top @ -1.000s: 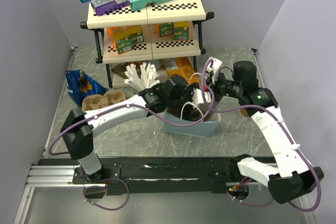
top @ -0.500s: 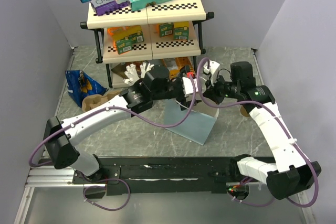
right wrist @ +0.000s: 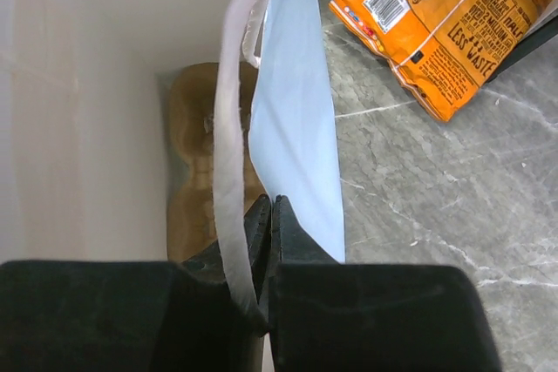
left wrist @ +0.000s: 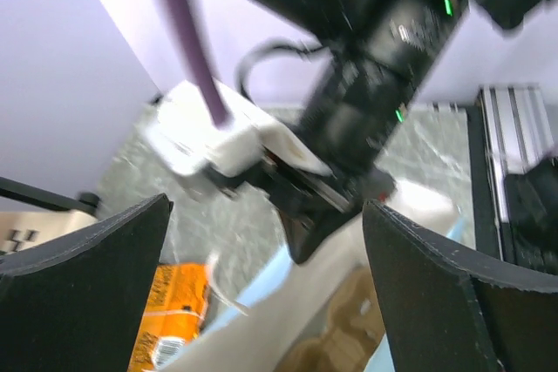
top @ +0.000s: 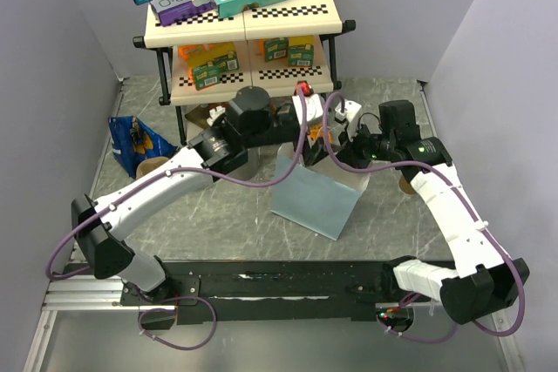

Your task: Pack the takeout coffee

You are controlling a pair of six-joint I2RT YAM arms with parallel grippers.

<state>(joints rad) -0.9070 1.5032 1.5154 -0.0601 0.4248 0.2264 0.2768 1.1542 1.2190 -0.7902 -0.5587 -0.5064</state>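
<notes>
A pale blue paper bag [top: 309, 202] stands open at mid table, white inside. My right gripper [top: 338, 150] [right wrist: 273, 206] is shut on the bag's [right wrist: 296, 111] right rim, beside its white handle [right wrist: 234, 128]. My left gripper [top: 301, 124] [left wrist: 266, 241] hangs open and empty above the bag's far rim [left wrist: 288, 320], facing the right arm. A brown shape [right wrist: 196, 154] lies at the bottom of the bag; I cannot tell what it is. I cannot make out the takeout coffee for certain.
A cream shelf rack [top: 244, 23] with boxes stands at the back. An orange snack packet [right wrist: 445, 32] lies under it. At the left are a blue chip bag [top: 135, 141] and a pulp cup carrier [top: 155, 165]. A tan object [top: 406, 183] shows behind the right forearm.
My left gripper rose out of the bag and drew back toward the shelf, staying open. The bag tipped so its blue front faces up. The right gripper kept hold of the rim.
</notes>
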